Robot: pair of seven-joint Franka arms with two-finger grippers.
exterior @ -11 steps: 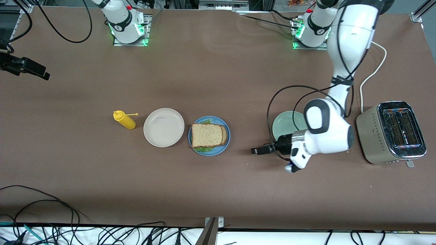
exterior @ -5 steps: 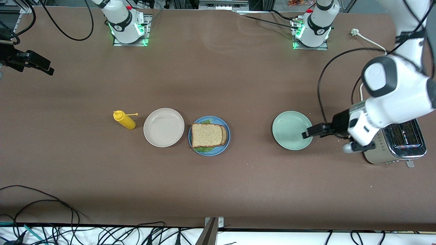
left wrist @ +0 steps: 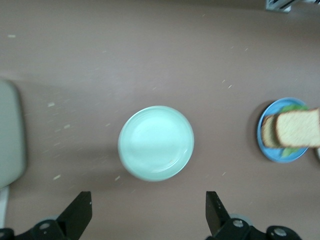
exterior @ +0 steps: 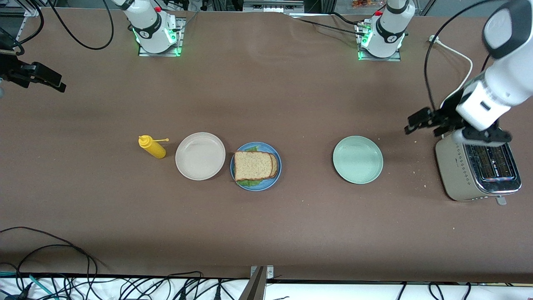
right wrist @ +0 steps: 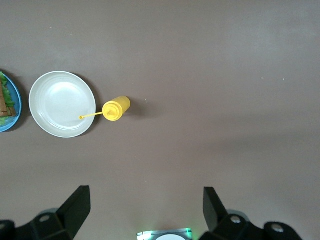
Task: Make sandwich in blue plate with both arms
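Brown wholegrain sandwich point(exterior: 255, 165) sits assembled on the blue plate point(exterior: 276, 175), centre of the front frame, lettuce peeking out; we judge the task essentially done. Its long axis runs across the frame. Left gripper point(exterior: 418, 121) over bare table by the toaster point(exterior: 477, 166) and right gripper point(exterior: 43, 81) at upper-left edge both hang open, empty.

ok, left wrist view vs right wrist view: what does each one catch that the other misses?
Only the left wrist view shows the pale green plate, a grey edge of the toaster, and the sandwich's top bread slice in full. Only the right wrist view shows the beige plate and the yellow mustard bottle beside it, with the right arm's green-lit base at the frame edge. Both show the brown table, the blue plate with lettuce, cropped to a sliver in the right wrist view, and their own open end effector: left end effector, right end effector.
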